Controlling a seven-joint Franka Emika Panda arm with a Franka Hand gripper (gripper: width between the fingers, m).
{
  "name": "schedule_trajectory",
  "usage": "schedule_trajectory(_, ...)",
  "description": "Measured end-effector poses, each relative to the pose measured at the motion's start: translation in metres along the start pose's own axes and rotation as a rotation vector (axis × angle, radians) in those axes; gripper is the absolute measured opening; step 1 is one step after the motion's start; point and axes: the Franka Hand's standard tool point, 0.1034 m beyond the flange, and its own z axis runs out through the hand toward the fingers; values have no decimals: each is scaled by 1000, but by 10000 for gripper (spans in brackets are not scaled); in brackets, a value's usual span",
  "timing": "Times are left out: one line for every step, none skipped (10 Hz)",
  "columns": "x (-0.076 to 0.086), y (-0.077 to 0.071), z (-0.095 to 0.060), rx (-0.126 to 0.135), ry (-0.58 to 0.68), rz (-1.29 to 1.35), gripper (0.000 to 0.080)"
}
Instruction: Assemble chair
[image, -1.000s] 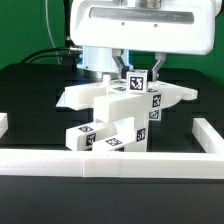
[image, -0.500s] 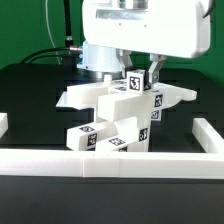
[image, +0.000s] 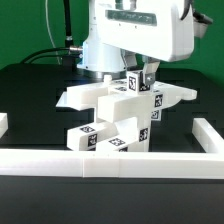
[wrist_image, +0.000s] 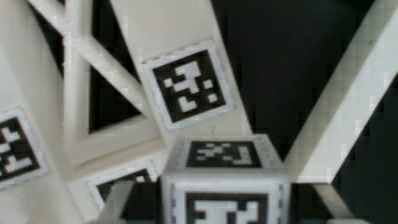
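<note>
The white chair (image: 105, 100) stands partly built in the middle of the table, its X-braced seat (wrist_image: 98, 90) upright with tagged blocks stacked in front of it. A small tagged block (image: 137, 83) sits at the top of the stack. My gripper (image: 139, 70) hangs straight above this block with a finger on each side. In the wrist view the block (wrist_image: 222, 185) lies between my fingertips (wrist_image: 118, 203). The jaws look closed on it.
A long low white border wall (image: 110, 160) runs along the front, with short side walls at the exterior view's left (image: 4, 124) and right (image: 208, 130). The table (image: 30, 90) is black. Cables (image: 55, 50) hang behind at the left.
My hand has turned, so it looks narrower. The fingers still hold the top block. The block has turned with the hand; the chair has hardly moved.
</note>
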Motion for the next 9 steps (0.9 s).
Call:
schedule_trajectory(0, 0, 0, 0, 0, -18, 285)
schedule_trajectory(0, 0, 0, -1, 1, -51, 480)
schedule_trajectory(0, -1, -1, -3, 4, -92, 593)
schedule_trajectory(-1, -3, -2, 0, 5, -140, 593)
schedule_trajectory(0, -3, -2, -1, 4, -211, 632)
schedule_trajectory(0, -2, -2, -1, 4, -309, 646)
schedule_trajectory(0, -2, -2, -1, 4, -387, 646)
schedule_trajectory(0, -2, -2, -2, 5, -485, 649)
schedule_trajectory(0, -3, -2, -4, 12, -603, 649)
